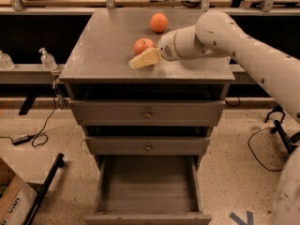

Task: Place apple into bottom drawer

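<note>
The red apple (143, 45) sits on the grey cabinet top (103, 46), near its middle front. My gripper (138, 55) reaches in from the right on the white arm (220, 36) and is open at the apple. Its near cream finger (145, 58) lies along the apple's front side, and the far finger is hidden behind the fruit. The apple still rests on the top. The bottom drawer (147, 186) is pulled out below, and its plain grey inside holds nothing.
A plain orange fruit (159, 22) lies on the cabinet top behind the apple. Two shallower knobbed drawers (147, 114) are shut above the open one. A clear bottle (47, 59) stands on a ledge at the left, with cables and a cardboard box (11, 203) on the floor.
</note>
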`<state>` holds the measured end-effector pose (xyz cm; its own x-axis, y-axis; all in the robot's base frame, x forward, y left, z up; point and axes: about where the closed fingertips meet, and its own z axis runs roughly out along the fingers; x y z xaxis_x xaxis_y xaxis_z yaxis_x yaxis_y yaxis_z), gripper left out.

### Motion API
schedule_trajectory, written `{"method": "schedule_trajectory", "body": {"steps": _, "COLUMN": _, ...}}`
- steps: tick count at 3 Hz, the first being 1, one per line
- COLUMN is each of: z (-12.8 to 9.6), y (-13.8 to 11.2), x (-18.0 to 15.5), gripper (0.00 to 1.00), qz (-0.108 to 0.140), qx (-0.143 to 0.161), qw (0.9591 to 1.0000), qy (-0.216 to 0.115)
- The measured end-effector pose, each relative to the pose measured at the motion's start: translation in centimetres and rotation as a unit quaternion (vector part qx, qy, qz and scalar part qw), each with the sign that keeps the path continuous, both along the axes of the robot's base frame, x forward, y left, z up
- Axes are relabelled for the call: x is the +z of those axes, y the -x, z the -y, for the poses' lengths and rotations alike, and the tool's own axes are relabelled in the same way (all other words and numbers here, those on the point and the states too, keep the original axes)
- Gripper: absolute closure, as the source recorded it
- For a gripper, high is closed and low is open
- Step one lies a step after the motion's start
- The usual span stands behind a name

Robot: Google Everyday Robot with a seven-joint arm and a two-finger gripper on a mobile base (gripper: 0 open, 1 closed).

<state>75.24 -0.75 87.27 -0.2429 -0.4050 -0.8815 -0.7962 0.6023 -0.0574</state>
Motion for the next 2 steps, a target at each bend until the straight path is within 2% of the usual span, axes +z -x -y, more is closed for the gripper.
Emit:
{"method": "schedule_trajectory", "body": {"steps": 1, "z": -0.8, "y": -2.3, "x": -0.7, "gripper": 0.00, "qz": 0.005, "qx": -0.006, "qw": 0.9998, "qy": -0.016}}
{"method": "schedule_trajectory", "body": {"steps": 2, "z": -0.1, "y": -5.6, "x": -1.6, "gripper": 0.04, "qz": 0.015, "qx": -0.031, "qw": 0.9992, "qy": -0.018}}
